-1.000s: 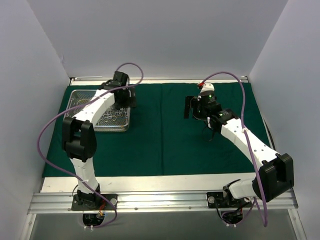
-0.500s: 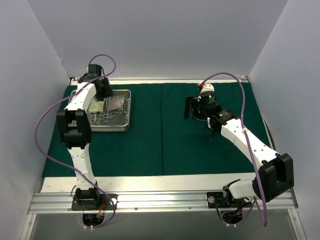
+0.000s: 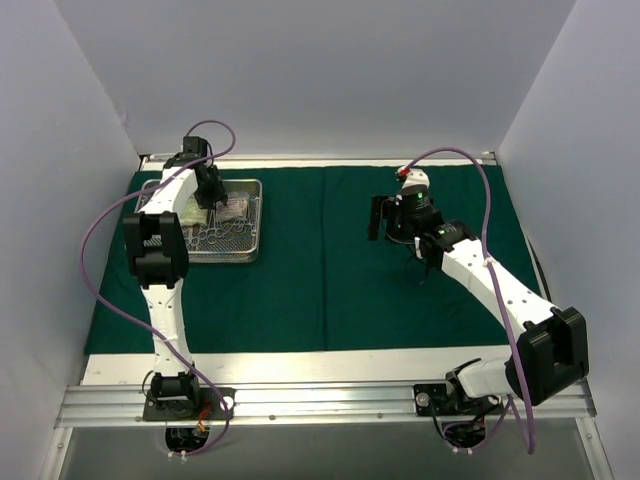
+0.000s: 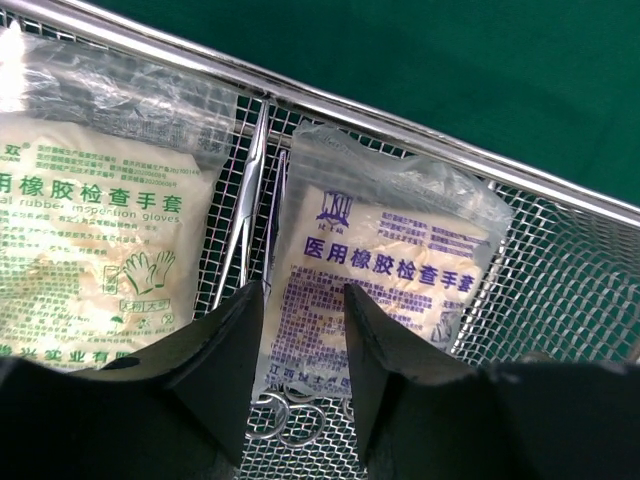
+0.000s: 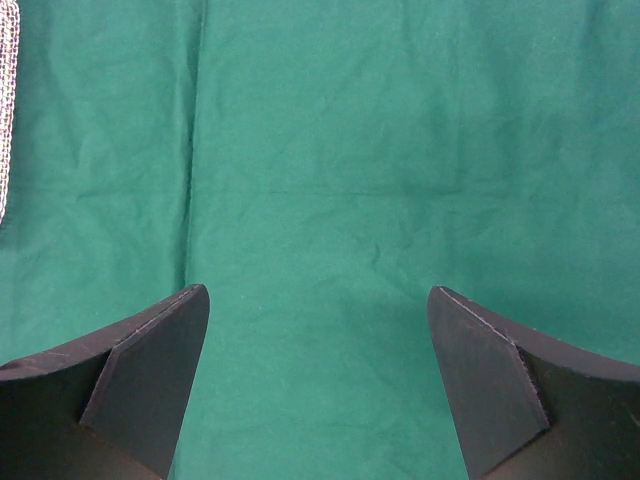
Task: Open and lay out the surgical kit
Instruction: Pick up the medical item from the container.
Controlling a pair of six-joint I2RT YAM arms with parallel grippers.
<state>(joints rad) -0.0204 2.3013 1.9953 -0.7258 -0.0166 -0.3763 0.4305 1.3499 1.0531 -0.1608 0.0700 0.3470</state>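
The surgical kit lies opened out: a dark green cloth (image 3: 330, 280) covers the table and a silver wire-mesh tray (image 3: 256, 222) sits at its back left. In the tray lie a green-printed pouch (image 4: 90, 240), a blue-printed pouch (image 4: 400, 250), a steel clamp (image 4: 250, 190) between them, and ring handles (image 4: 290, 425) below. My left gripper (image 4: 303, 300) hangs low over the tray (image 4: 400, 118) with its jaws partly closed, straddling the blue-printed pouch's lower left corner; contact is unclear. My right gripper (image 5: 318, 300) is open over bare cloth (image 5: 330, 150).
White walls close in the table at the back and both sides. A white strip and the arms' metal rail (image 3: 320, 400) run along the near edge. In the right wrist view the tray's edge (image 5: 8, 100) shows at the far left.
My left arm swung from the tray's right side to its back left and came down over the pouches, and its jaws narrowed. The right arm has not moved.
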